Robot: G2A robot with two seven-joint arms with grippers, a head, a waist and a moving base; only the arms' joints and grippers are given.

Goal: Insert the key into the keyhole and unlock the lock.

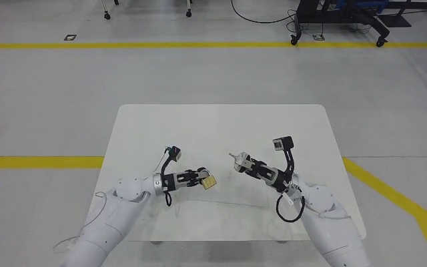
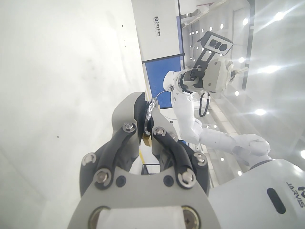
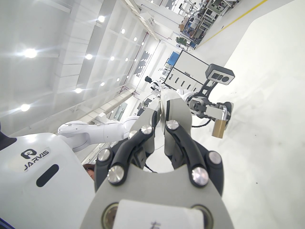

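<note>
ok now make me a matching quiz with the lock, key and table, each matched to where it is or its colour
Things
1. lock
2. key
3. table

Place or colour
a. white
b. held in the right gripper
c. held in the left gripper

Pairs: 1-c, 2-b, 3-a

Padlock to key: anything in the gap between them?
Nothing. The top view shows only bare table between the padlock, held in the left gripper, and the key, held in the right gripper. The two do not touch.
</note>
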